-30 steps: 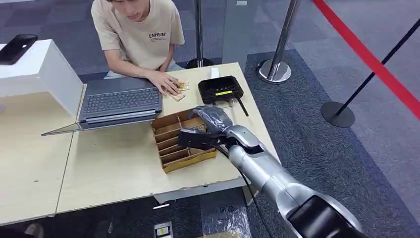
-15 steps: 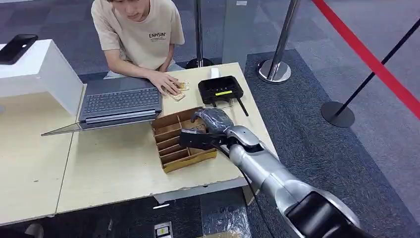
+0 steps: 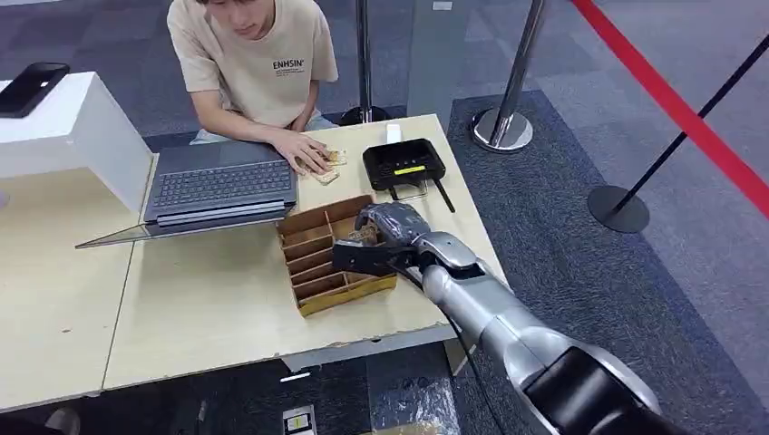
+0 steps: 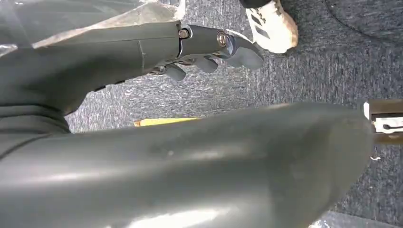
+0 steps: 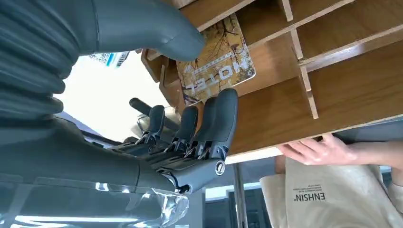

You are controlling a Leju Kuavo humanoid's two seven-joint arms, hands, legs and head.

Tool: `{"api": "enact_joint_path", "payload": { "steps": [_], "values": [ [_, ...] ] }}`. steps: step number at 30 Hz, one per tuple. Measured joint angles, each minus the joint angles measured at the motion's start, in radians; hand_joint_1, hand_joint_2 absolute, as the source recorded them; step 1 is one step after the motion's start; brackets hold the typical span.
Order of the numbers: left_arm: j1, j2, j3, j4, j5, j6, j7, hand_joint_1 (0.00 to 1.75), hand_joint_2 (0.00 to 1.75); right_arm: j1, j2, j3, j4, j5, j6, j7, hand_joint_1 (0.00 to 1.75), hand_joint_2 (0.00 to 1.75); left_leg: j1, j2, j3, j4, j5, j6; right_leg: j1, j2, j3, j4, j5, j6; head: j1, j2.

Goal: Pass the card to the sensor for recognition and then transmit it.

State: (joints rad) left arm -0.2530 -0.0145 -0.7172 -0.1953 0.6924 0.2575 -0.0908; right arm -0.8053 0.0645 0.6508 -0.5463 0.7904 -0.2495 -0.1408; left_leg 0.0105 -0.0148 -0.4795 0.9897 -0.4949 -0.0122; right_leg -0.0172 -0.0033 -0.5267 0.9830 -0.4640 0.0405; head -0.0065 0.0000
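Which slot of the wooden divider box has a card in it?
The slot under the right hand, near the end of the brown wooden divider box closest to the black reader. It holds the tan HOTEL card; the other visible slots are bare.

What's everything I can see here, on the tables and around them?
Wooden organiser: one, brown with divided slots, near the table's right front.
Hotel card: one, yellow-brown print, lying in a slot of the organiser.
Card reader: one, black, behind the organiser.
Laptop: one, grey, open with its screen raised, left of the organiser.
Cards: a few, tan, under the person's hand.
White stand: one, far left, with a black phone on top.
Barrier posts: silver and black, on the carpet.
Person: one, beige shirt, seated opposite.
Right hand: grey, over the organiser, fingers by the card.
Left hand: grey, hanging above the carpet.
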Motion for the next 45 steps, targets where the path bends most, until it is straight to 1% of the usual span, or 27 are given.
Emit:
{"api": "enact_joint_path", "payload": {
  "steps": [9,10,12,13,18,21,27,30,32,37,45],
  "values": [
    [0.0,0.0,0.0,0.0,0.006,-0.002,0.0,0.0,0.0,-0.008,0.002,0.002,0.012,0.003,0.0,0.005,0.94,1.75,0.0,0.0,0.0,0.0,0.0,0.0,0.0,0.0,0.0,0.0,0.0,0.0,0.0,0.0],
    [0.0,0.0,0.0,0.0,0.006,-0.002,0.0,0.0,0.0,-0.008,0.002,0.003,0.014,0.003,0.0,0.005,0.91,1.75,0.0,0.0,0.0,0.0,0.0,0.0,0.0,0.0,0.0,0.0,0.0,0.0,0.0,0.0],
    [0.0,0.0,0.0,0.0,0.006,-0.002,0.0,0.0,0.0,-0.01,0.003,0.003,0.014,0.003,0.0,0.005,0.93,1.75,0.0,0.0,0.0,0.0,0.0,0.0,0.0,0.0,0.0,0.0,0.0,0.0,0.0,0.0],
    [0.0,0.0,0.0,0.0,0.006,-0.004,0.0,0.0,0.0,-0.01,0.003,0.004,0.015,0.003,0.0,0.006,0.91,1.75,0.0,0.0,0.0,0.0,0.0,0.0,0.0,0.0,0.0,0.0,0.0,0.0,0.0,0.0],
    [0.0,0.0,0.0,0.0,0.005,-0.006,-0.001,0.0,0.0,-0.013,0.004,0.005,0.019,0.006,-0.002,0.014,0.93,1.75,0.0,0.0,0.0,0.0,0.0,0.0,0.0,0.0,0.0,0.0,0.0,0.0,0.0,0.0],
    [0.0,0.0,0.0,0.0,0.005,-0.007,-0.001,0.0,0.0,-0.016,0.004,0.005,0.02,0.006,-0.003,0.016,0.89,1.75,0.0,0.0,0.0,0.0,0.0,0.0,0.0,0.0,0.0,0.0,0.0,0.0,0.0,0.0],
    [0.0,0.0,-0.001,0.0,0.005,-0.008,-0.001,0.0,0.0,-0.02,0.01,0.006,0.024,0.008,-0.003,0.016,0.91,1.75,0.0,0.0,0.0,0.0,0.0,0.0,0.0,0.0,0.0,0.0,0.0,0.0,0.0,0.0],
    [0.0,0.0,-0.004,0.0,0.006,-0.008,-0.001,0.0,0.0,-0.021,0.012,0.006,0.024,0.009,-0.004,0.016,0.86,1.75,0.0,0.0,0.0,0.0,0.0,0.0,0.0,0.0,0.0,0.0,0.0,0.0,0.0,0.0],
    [0.0,0.0,-0.006,0.0,0.006,-0.009,-0.001,0.0,0.0,-0.022,0.015,0.006,0.024,0.009,-0.005,0.016,0.79,1.75,0.0,0.0,0.0,0.0,0.0,0.0,0.0,0.0,0.0,0.0,0.0,0.0,0.0,0.0],
    [0.0,0.0,-0.006,0.0,0.014,-0.017,0.0,0.0,0.0,-0.025,0.019,0.008,0.027,0.008,-0.003,0.014,0.73,1.75,0.0,0.0,0.0,0.0,0.0,0.0,0.0,0.0,0.0,0.0,0.0,0.0,0.0,0.0],
    [-0.002,0.0,-0.008,0.0,0.01,-0.026,0.0,0.0,0.0,-0.033,0.029,0.011,0.039,0.006,-0.002,0.013,0.77,1.75,0.0,0.0,0.0,0.0,0.0,0.0,0.0,0.0,0.0,0.0,0.0,0.0,0.0,0.0]
  ]
}}
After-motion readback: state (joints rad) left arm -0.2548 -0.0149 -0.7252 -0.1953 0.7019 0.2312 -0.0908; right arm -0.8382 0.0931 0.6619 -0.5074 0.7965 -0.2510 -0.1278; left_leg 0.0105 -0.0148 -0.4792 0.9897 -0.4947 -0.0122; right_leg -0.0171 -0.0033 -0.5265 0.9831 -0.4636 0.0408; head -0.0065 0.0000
